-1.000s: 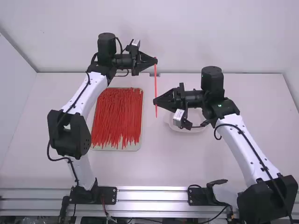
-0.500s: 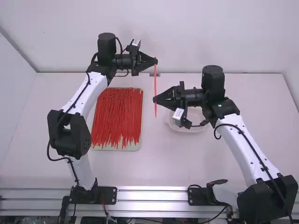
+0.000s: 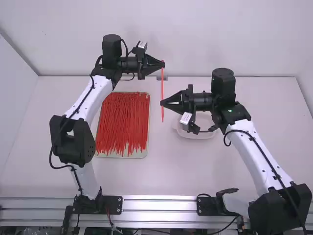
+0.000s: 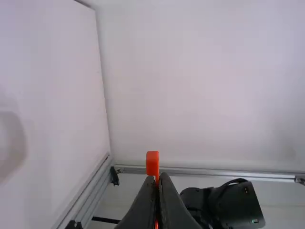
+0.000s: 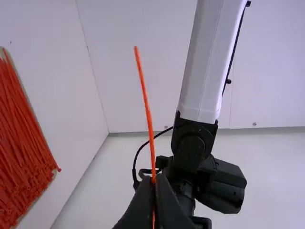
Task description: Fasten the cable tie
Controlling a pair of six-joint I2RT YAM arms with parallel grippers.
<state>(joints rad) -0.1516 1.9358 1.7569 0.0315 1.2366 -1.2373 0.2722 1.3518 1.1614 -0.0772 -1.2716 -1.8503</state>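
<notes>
Cable tie, orange-red, is held level above the counter. The left claw is clamped shut on its head at the 12 o'clock end. The right claw is closed on the strap farther along. A tray of spare ties lies at its 8 o'clock.

White table, flat and matte, spanning the frame from left edge to right. Item one, left of centre: a pale rectangular tray lying flat on it, long side running up the frame, covered by a layer of red cable ties. Item two, right of centre, apart from the tray: a small translucent dish.
</notes>
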